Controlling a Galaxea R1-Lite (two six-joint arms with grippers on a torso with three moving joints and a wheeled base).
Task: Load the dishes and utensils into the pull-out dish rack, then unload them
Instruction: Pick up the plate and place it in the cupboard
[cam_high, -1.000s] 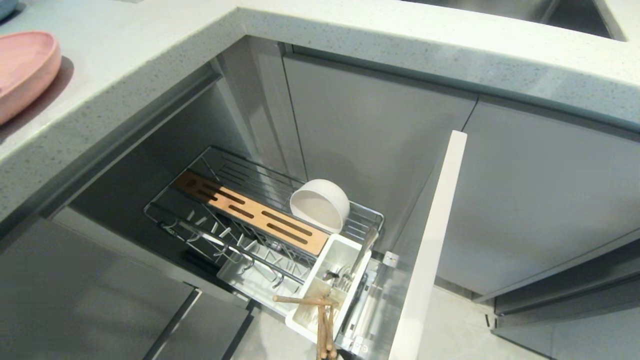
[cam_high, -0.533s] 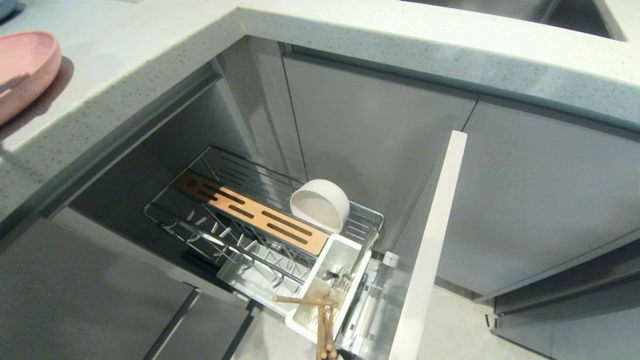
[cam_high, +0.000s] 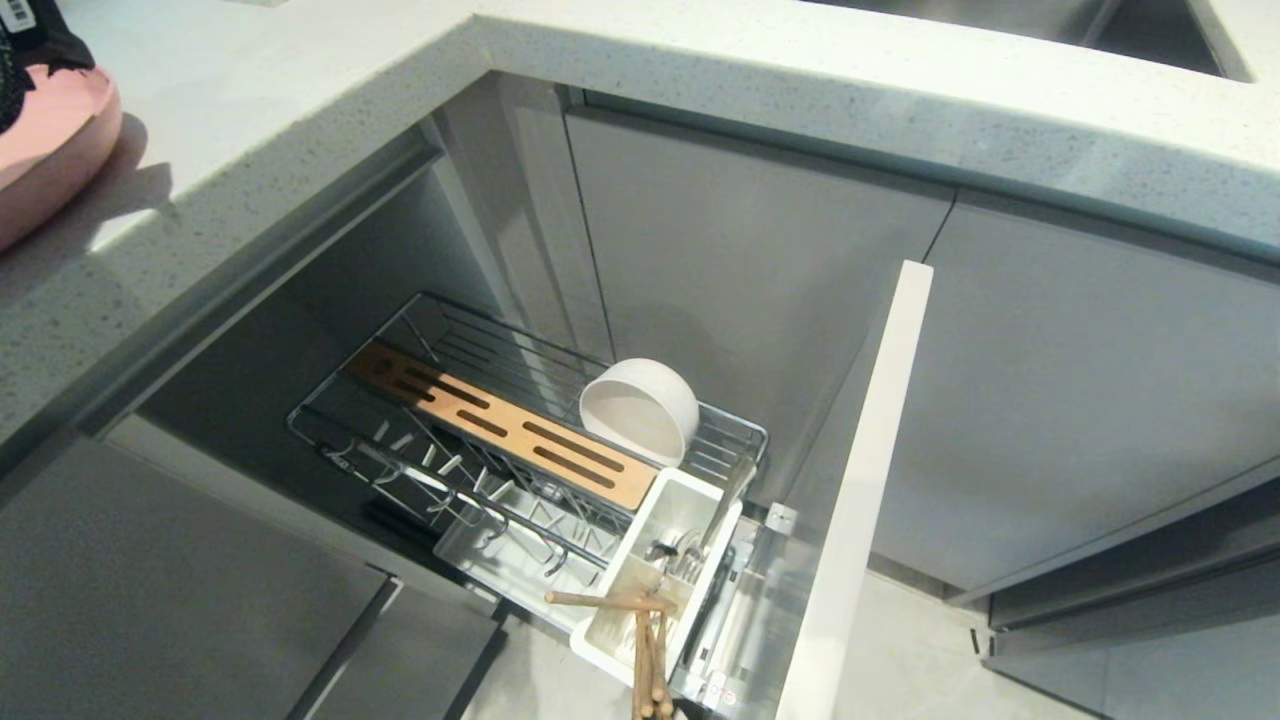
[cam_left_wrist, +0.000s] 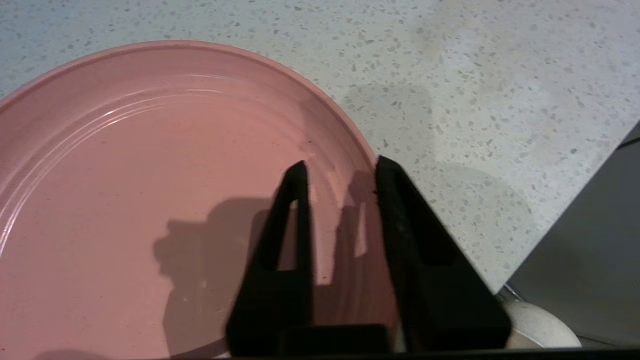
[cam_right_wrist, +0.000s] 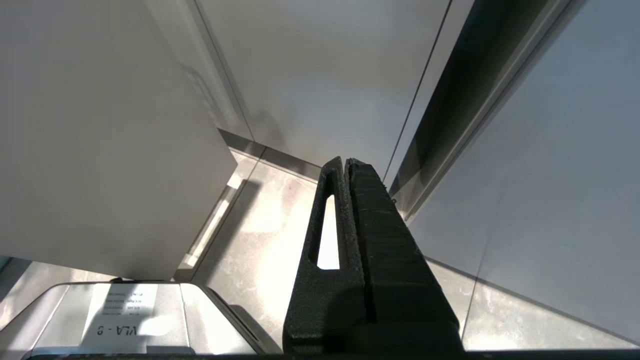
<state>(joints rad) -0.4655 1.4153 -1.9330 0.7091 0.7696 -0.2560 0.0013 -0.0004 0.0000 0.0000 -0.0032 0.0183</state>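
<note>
The left gripper (cam_left_wrist: 340, 167) hangs pointed downward with its two black fingers (cam_left_wrist: 295, 200) parted by a narrow gap, nothing between them. The right gripper (cam_right_wrist: 346, 162) is parked low, its fingers pressed flat together, tips aimed toward the floor.

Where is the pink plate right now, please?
The pink plate lies on the speckled counter at the head view's far left, near the counter's edge above the pulled-out dish rack, with the left tool over its rim.
</note>
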